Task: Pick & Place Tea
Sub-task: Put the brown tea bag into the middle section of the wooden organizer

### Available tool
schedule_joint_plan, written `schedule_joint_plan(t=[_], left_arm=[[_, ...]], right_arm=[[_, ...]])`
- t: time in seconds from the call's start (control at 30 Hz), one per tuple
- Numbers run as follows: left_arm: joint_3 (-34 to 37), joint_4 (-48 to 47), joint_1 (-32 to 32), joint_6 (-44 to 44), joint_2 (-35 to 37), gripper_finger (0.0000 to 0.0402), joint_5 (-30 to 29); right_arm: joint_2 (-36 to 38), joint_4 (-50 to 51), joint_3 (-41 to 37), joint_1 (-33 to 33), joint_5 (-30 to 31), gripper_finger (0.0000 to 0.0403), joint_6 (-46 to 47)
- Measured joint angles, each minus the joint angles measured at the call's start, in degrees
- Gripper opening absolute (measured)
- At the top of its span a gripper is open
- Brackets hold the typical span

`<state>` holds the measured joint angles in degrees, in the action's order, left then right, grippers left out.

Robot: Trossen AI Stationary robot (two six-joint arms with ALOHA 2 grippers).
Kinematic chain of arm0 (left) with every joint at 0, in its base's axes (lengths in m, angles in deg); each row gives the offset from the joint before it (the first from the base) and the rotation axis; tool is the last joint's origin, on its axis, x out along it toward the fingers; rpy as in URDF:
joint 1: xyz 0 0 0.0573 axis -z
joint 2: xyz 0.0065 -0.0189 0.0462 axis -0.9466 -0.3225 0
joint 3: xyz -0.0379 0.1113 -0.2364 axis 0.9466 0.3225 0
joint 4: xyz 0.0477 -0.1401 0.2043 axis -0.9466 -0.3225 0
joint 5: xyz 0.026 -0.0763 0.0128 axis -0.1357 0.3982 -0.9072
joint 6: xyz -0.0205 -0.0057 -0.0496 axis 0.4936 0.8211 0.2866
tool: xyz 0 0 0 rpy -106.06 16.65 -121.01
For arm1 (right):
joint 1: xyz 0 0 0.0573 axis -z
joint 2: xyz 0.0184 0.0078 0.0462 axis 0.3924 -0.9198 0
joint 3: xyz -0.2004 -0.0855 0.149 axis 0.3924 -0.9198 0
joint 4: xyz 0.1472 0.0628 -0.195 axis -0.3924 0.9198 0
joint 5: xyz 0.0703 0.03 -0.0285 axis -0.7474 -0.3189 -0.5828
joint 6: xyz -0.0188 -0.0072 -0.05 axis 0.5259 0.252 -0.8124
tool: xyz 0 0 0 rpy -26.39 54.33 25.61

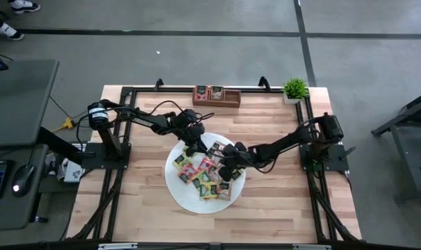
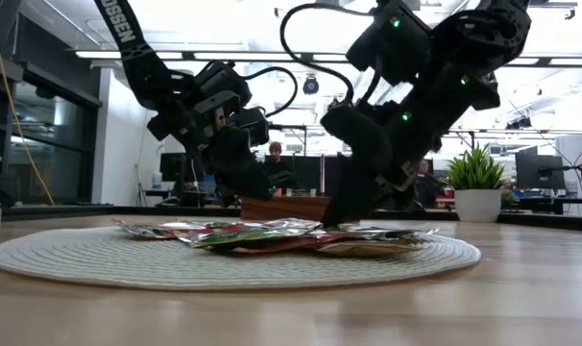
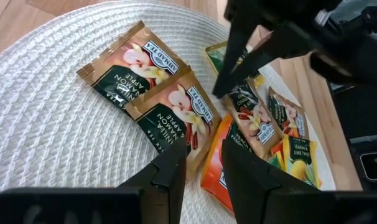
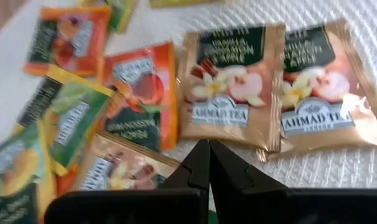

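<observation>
Several tea packets (image 1: 207,173) in brown, orange, yellow and green lie in a loose overlapping pile on a round white woven mat (image 1: 176,189). My left gripper (image 3: 204,168) hovers open over the pile's far-left part (image 1: 195,148), above a brown vanilla packet (image 3: 176,112). My right gripper (image 4: 208,148) is shut and points steeply down at the pile's middle (image 1: 224,167), its tips beside the edge of a brown packet (image 4: 229,93). In the left wrist view the right gripper (image 3: 221,92) stands just beyond my left fingers. My right gripper's shut fingertips (image 4: 201,158) come from above, slanting down, to the edge of the brown packet (image 4: 238,142) over the mat. Nothing shows between the fingers. I cannot tell whether the tips touch the packet or the mat.
A brown wooden tray (image 1: 216,97) with compartments stands at the table's far edge, also behind the pile in the low view (image 2: 281,207). A small potted plant (image 1: 294,89) sits at the far right corner. Bare wood lies near and beside the mat (image 2: 80,255).
</observation>
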<state>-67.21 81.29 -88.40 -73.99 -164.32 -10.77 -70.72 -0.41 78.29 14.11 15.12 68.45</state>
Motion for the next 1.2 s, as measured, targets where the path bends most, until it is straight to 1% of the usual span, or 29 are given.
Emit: schedule_joint_plan(t=[0.13, 0.43, 0.67, 0.83, 0.93, 1.2], left_arm=[[0.00, -0.02, 0.00, -0.01, 0.02, 0.0101, 0.00], [0.00, -0.05, 0.00, 0.00, 0.04, 0.0101, -0.07], [0.00, -0.02, 0.00, 0.01, 0.07, 0.0101, -0.39], [0.00, -0.08, 0.00, 0.01, 0.07, 0.0101, -0.42], [0.00, -0.21, 0.00, 0.04, 0.07, 0.0101, -0.36], [0.00, -1.66, 0.00, 4.46, -0.22, 0.0101, 0.78]], right_arm=[[1.58, -0.16, 0.06, 0.00, 1.34, 0.0000, -1.66], [0.80, -1.37, -0.02, 1.44, 2.48, 0.0000, -2.86], [-0.48, -1.34, -0.09, 2.04, 2.24, 0.0000, -2.95], [-2.07, -2.10, -0.03, 2.01, 0.00, 0.0000, -2.10], [-2.35, -2.15, 0.00, 1.97, 0.00, 0.0000, -1.50], [-2.41, -1.86, 0.02, 2.25, -0.05, 0.0000, -1.49]])
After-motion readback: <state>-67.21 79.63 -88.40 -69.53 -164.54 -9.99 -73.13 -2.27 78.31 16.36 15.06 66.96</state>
